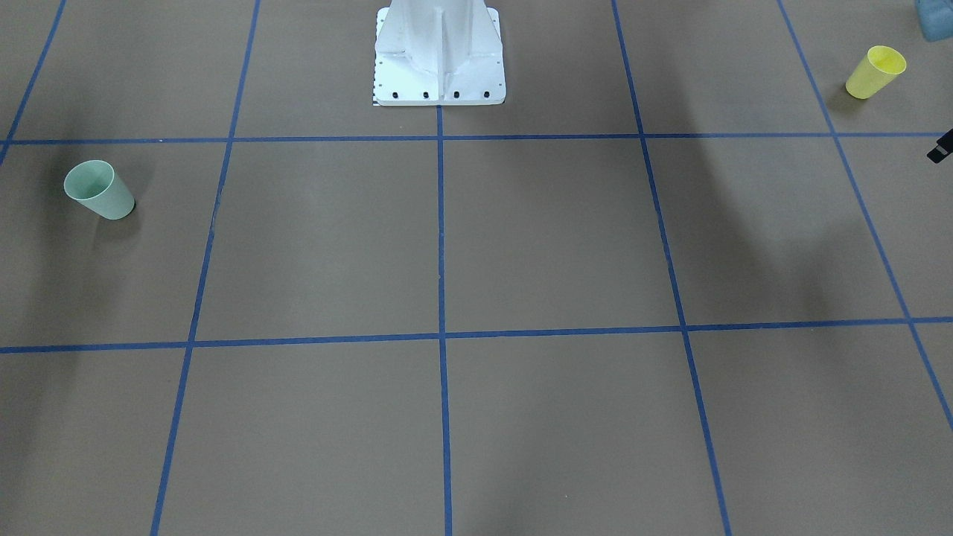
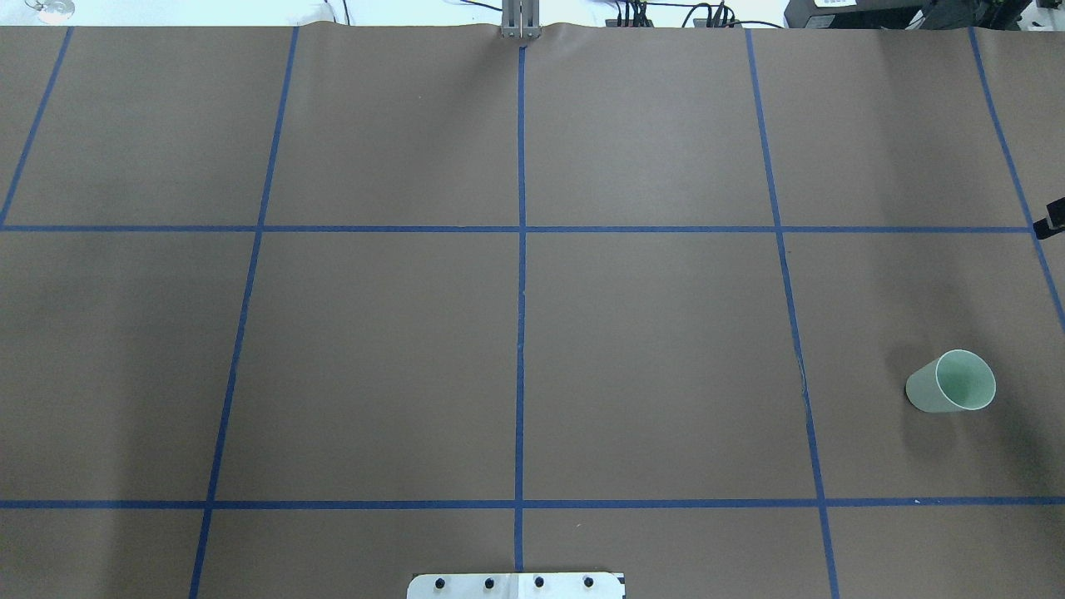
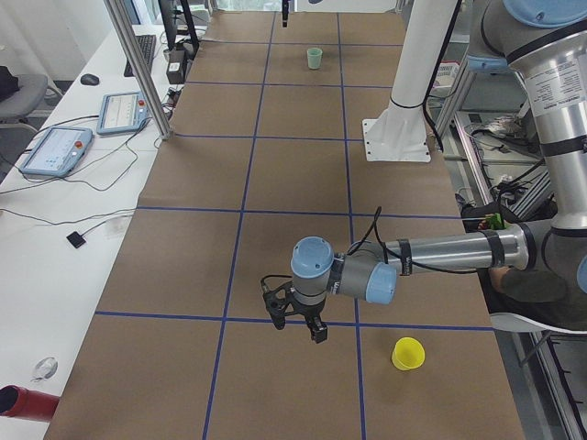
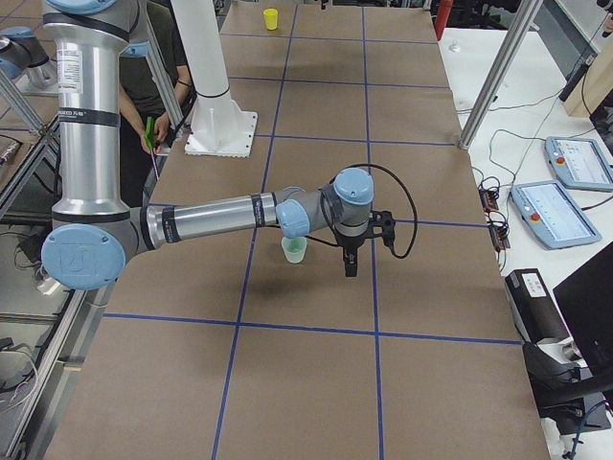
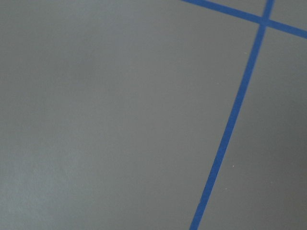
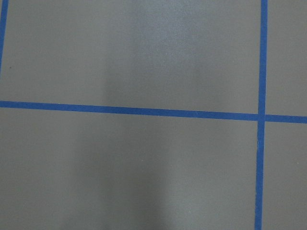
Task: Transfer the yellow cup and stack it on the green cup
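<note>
i judge the task barely begun: nothing is lifted and nothing is stacked. the yellow cup (image 1: pixel 875 71) stands upright on the desk (image 1: pixel 551 238), far out on my robot's left of the white base (image 1: pixel 439 56), near the desk's end. the green cup (image 1: pixel 99 190) stands upright too, far out on the base's other side, so the two cups are well apart with the base between them. what is left is the whole job: grasp the yellow cup, carry it across, pass it over if need be, and seat it on the green cup.

the left pincer (image 3: pixel 293 316) hangs above the desk near the yellow cup, touching nothing and holding nothing that i can see. the right pincer (image 4: pixel 351 257) hangs just beside the green cup, apparently not in contact. both show only in the side views, and both are parted wide. both wrist cameras show only bare desk and blue tape lines (image 5: pixel 225 139).
</note>
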